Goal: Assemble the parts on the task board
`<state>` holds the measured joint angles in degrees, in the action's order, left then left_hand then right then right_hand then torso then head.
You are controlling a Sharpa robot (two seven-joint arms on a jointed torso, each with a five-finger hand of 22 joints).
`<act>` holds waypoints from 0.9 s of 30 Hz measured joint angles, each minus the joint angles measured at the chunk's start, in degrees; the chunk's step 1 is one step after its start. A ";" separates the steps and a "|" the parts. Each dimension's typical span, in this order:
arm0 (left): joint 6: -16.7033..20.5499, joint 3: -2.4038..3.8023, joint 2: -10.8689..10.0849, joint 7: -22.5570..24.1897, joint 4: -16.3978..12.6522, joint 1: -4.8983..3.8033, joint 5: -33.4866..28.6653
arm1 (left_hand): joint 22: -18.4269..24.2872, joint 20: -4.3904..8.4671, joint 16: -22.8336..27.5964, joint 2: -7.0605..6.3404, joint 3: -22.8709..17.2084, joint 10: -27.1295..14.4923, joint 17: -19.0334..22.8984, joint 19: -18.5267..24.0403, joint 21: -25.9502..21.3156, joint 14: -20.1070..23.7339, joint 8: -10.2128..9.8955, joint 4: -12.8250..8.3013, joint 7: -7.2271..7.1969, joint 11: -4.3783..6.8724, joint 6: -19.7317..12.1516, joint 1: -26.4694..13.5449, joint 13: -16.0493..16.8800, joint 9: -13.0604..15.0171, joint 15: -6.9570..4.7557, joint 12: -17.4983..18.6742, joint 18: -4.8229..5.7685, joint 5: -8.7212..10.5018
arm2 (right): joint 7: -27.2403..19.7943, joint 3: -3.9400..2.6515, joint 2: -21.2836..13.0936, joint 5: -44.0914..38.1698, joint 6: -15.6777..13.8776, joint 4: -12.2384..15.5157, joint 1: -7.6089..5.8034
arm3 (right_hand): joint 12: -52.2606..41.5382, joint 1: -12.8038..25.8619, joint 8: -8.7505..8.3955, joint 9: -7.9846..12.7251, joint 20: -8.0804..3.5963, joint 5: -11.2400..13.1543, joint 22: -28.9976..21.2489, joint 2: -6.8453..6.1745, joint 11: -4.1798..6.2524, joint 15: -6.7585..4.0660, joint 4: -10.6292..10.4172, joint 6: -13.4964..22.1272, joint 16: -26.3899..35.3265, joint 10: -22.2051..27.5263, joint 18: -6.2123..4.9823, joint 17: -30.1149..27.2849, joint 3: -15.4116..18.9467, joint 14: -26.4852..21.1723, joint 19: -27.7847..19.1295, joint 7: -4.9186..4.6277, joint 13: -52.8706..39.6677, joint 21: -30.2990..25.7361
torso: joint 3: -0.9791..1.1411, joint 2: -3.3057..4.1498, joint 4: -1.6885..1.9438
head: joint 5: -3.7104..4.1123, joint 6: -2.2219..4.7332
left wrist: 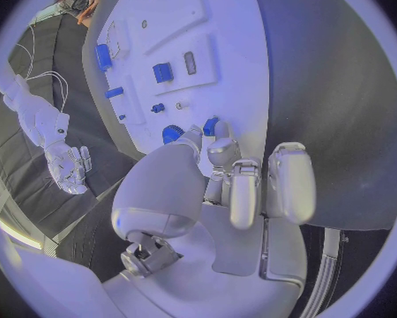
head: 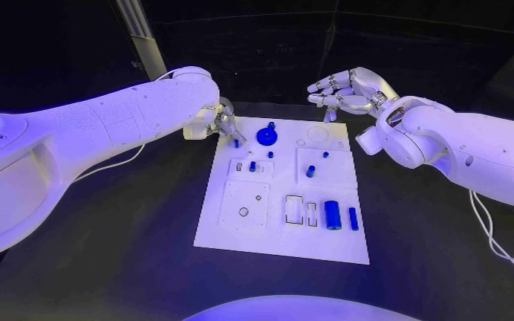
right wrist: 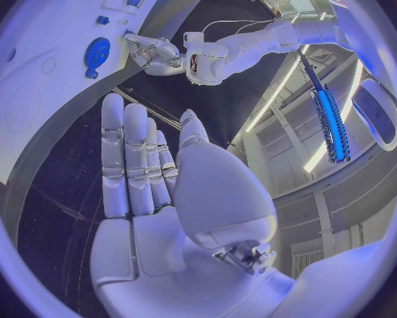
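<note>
The white task board (head: 281, 243) lies in the middle of the table. My left hand (head: 218, 123) hovers at its far left corner and is about to pinch a small blue peg (head: 235, 143) between thumb and a finger; the left wrist view shows the peg (left wrist: 211, 126) at the fingertips (left wrist: 222, 148), beside the blue gear (left wrist: 170, 134). That gear (head: 267, 137) stands on the board's far edge. My right hand (head: 347, 91) is raised beyond the board's far right corner, fingers apart and holding nothing.
Small blue pegs (head: 252, 166) (head: 310, 171) stand mid-board. A thick blue cylinder (head: 333, 215) and a thin blue bar (head: 353, 218) lie at the near right. Cables trail at the right (head: 487, 224) and left (head: 120, 160).
</note>
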<state>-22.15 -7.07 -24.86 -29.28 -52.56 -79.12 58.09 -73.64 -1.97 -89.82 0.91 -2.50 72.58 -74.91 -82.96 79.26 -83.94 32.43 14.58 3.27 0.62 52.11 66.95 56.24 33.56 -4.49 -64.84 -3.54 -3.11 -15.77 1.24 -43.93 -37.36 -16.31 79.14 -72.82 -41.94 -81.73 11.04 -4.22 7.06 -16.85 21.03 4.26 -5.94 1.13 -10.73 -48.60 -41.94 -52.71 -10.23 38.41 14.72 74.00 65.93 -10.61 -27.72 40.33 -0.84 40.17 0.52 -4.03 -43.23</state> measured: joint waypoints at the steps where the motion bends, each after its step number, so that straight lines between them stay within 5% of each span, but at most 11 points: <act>1: 0.04 0.00 0.00 0.00 0.02 0.00 0.00 | 0.00 0.00 0.00 0.18 -0.15 0.00 0.00 0.00 0.00 0.00 0.00 -0.15 -0.12 0.00 0.12 0.20 -0.01 -0.03 0.00 0.00 0.00 0.00 | 0.00 0.00 0.00 0.00 0.01 -0.01 0.00 | 0.00 0.00 0.00 0.00 0.00 0.00 0.00 0.00 0.00 0.00 0.00 0.00 0.00 0.00 0.00 0.00 0.00 0.00 0.00 0.00 0.00 0.00 | 0.00 0.00 -0.01 | 0.00 -0.01; 5: 0.41 -0.01 0.00 0.06 0.11 0.00 0.01 | -0.18 0.03 0.00 2.57 -3.06 0.21 0.00 -0.03 0.00 0.00 0.00 -2.98 -0.21 0.21 0.21 4.61 -0.19 -0.37 0.00 0.00 -0.01 0.00 | 0.00 0.00 0.02 0.00 0.03 -0.05 0.00 | 0.00 0.00 0.00 0.00 0.00 0.00 0.00 0.00 0.00 0.00 0.00 0.00 0.00 0.00 0.00 0.00 0.00 0.00 0.00 0.00 0.00 0.00 | 0.00 0.00 0.00 | 0.01 -0.05; 9: 1.11 0.01 -0.04 0.35 0.11 0.00 0.01 | -0.49 0.37 0.00 3.24 -8.47 -0.23 0.00 -0.37 0.00 0.00 -0.62 -6.42 -0.52 0.61 -0.55 8.67 -0.46 -1.04 0.00 0.01 0.00 0.08 | 0.00 0.00 0.08 0.00 0.07 -0.08 0.00 | 0.00 0.00 0.00 0.00 0.00 0.00 0.00 0.00 0.00 0.00 0.00 0.00 0.00 0.00 0.00 0.00 0.00 0.00 0.00 0.00 0.00 0.00 | 0.01 0.00 0.00 | 0.02 -0.13; 11: 1.59 0.01 -0.06 0.58 0.09 0.00 0.01 | -0.65 0.40 0.00 2.83 -10.68 -0.23 0.00 -0.40 0.27 0.00 -0.62 -6.38 -0.40 0.59 -0.66 9.25 -0.58 -1.30 0.00 0.36 0.00 0.29 | 0.00 0.00 0.12 0.00 0.10 -0.11 0.00 | 0.00 0.00 0.00 0.00 0.00 0.00 0.00 0.00 0.00 0.00 0.00 0.00 0.00 0.00 0.00 0.01 0.00 0.00 0.00 0.00 0.00 0.00 | 0.01 0.00 -0.01 | 0.02 -0.13; 14: 2.25 0.00 -0.11 0.91 0.03 0.00 0.01 | -0.95 0.40 0.00 1.78 -14.01 -0.06 0.00 -0.40 0.27 0.00 0.28 -3.52 -0.31 0.49 -0.75 8.84 -0.75 -1.28 0.00 0.39 0.00 0.04 | 0.01 0.00 0.14 0.00 0.14 -0.12 0.00 | 0.00 0.00 0.00 0.00 0.00 0.00 0.00 0.00 0.00 0.00 0.00 0.00 0.00 0.00 0.00 0.00 0.00 0.00 0.00 0.00 0.00 0.00 | 0.01 -0.01 -0.01 | 0.01 -0.19; 20: 3.43 -0.01 -0.78 1.52 -0.70 0.06 -0.32 | -1.28 0.40 0.00 -1.89 -23.99 0.54 0.00 -0.40 0.49 0.00 1.94 -5.69 -0.30 0.51 -0.75 4.30 -0.92 -0.66 0.00 0.39 0.00 -0.04 | 0.04 0.00 0.07 0.00 0.26 -0.14 0.01 | -0.21 0.00 0.00 0.00 0.00 -0.23 0.00 0.00 0.00 0.00 0.00 0.00 0.00 0.00 0.00 0.01 0.00 0.00 0.00 0.00 0.13 0.00 | 0.02 -0.03 -0.02 | -0.02 -0.30; 27: 5.36 -0.01 -3.67 1.76 -5.08 0.06 -1.26 | -1.29 0.40 0.00 -2.78 -26.47 1.04 0.00 -0.40 0.49 0.00 2.55 -6.21 -0.29 0.61 -0.75 2.75 -0.90 -0.47 0.00 0.39 0.00 -0.04 | 0.09 0.00 -0.04 0.01 0.41 -0.19 0.01 | -0.20 0.00 0.00 0.00 0.00 -0.23 0.00 0.00 0.00 0.00 0.00 0.00 0.00 0.00 0.00 0.01 0.00 0.00 0.00 0.00 0.13 0.00 | 0.05 -0.13 0.15 | -0.03 -0.27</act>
<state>-16.79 -7.08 -28.53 -27.53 -57.64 -79.07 56.84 -74.93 -1.57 -89.82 -1.87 -28.96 73.62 -74.91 -83.35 79.75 -83.95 34.99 8.37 2.98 1.23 51.37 69.70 55.33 33.08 -4.49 -64.45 -3.54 -3.14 -15.67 1.25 -43.97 -37.35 -15.91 78.95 -72.81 -42.14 -81.73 11.04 -4.22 7.06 -17.08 21.04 4.26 -5.94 1.13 -10.73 -48.60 -41.94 -52.71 -10.23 38.42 14.72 74.01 65.93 -10.61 -27.60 40.33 -0.79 40.03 0.67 -4.06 -43.50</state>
